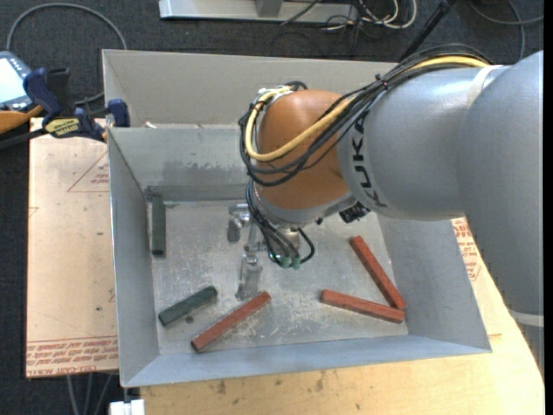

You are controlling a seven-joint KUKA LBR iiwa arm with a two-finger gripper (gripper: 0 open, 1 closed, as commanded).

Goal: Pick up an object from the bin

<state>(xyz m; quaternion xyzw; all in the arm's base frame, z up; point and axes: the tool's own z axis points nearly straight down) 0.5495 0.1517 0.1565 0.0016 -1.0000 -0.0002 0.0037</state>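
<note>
Claw [251,277] over red-brown stick [231,321], dark green block [187,305] nearby

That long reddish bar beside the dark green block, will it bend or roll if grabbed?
The reddish bar looks straight and flat-sided, so probably stiff, unlikely to roll. Being long, it may tilt if gripped near one end.

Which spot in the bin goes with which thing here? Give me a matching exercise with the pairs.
Things:
1. grey bar
2. dark green block
3. lone reddish-brown stick
4. steeper stick of the reddish-brown pair

Places:
a. front left of the floor, lying slanted
b. right part, slanting down toward the front right corner
c. along the left wall of the bin, pointing front to back
d. front centre, its upper end just under the gripper

Pairs: 1-c, 2-a, 3-d, 4-b
</note>
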